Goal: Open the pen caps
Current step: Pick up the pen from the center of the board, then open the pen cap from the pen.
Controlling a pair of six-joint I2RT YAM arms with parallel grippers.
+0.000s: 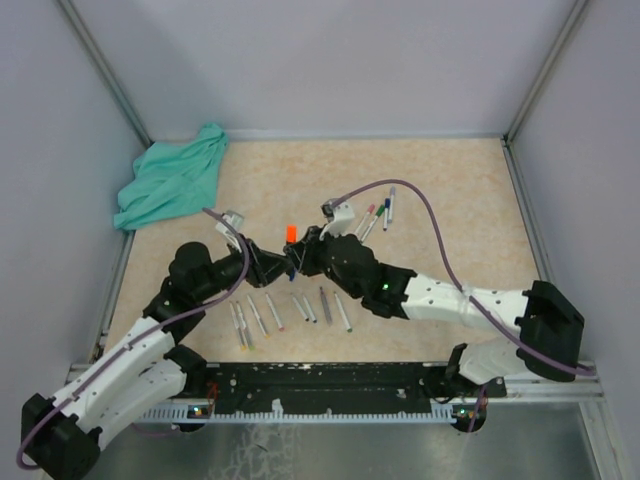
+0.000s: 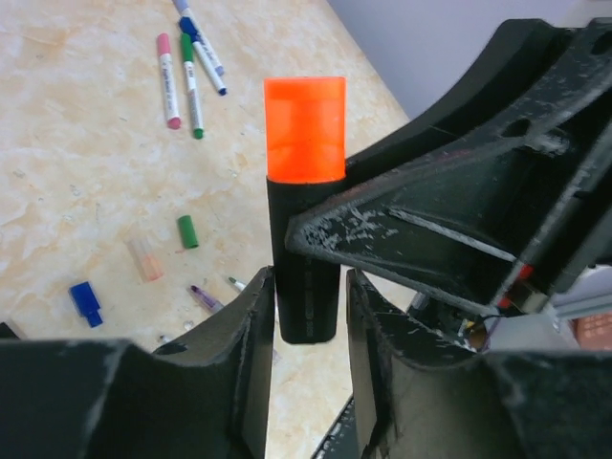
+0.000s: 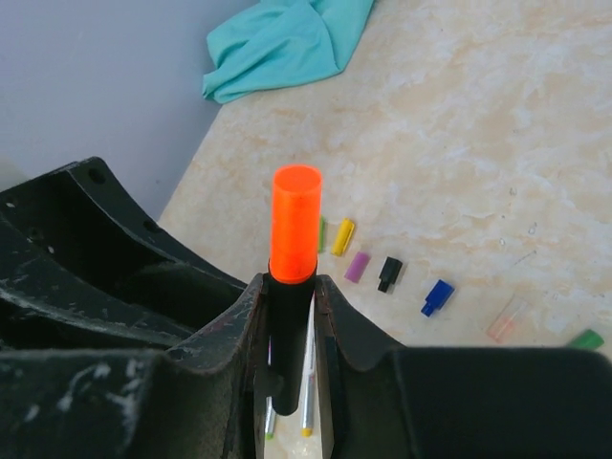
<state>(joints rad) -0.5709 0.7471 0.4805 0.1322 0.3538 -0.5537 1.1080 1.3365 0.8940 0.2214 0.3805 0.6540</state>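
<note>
A black-barrelled marker with a large orange cap point(image 1: 290, 232) stands upright between my two grippers at the table's middle. My right gripper point(image 3: 289, 287) is shut on the black barrel just below the orange cap point(image 3: 295, 225). My left gripper point(image 2: 311, 282) has its jaws around the barrel's lower end, with a thin slit on one side. The cap point(image 2: 304, 129) is still on the marker. Loose small caps lie on the table: yellow point(image 3: 342, 236), purple point(image 3: 357, 267), black point(image 3: 389, 273), blue point(image 3: 438, 297) and green point(image 2: 187, 231).
Four capped pens point(image 1: 375, 215) lie behind the right arm. Several thin uncapped barrels point(image 1: 290, 310) lie in a row near the front edge. A teal cloth point(image 1: 170, 180) is bunched in the back left corner. Walls close in three sides.
</note>
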